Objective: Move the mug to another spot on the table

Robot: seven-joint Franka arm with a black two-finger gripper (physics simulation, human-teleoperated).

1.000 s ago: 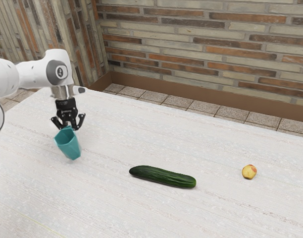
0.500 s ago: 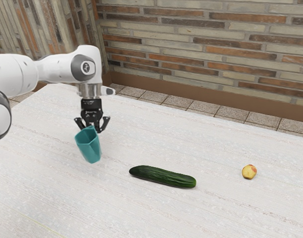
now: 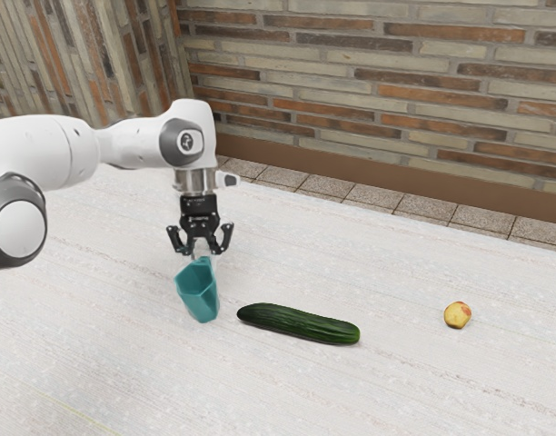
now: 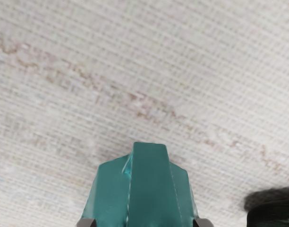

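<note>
The gripper (image 3: 201,255), holding the teal mug (image 3: 198,292), is still moving it to the exterior view's right, toward a new spot.

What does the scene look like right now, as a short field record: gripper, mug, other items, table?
gripper: black two-finger gripper, shut on the mug's rim from above
mug: teal faceted mug, tipped well over; contact with the table unclear
cucumber: dark green cucumber, lying flat, just to the exterior view's right of the mug, not touching
fruit: small yellow fruit, farther to the exterior view's right
table: white wood-grain table
</note>
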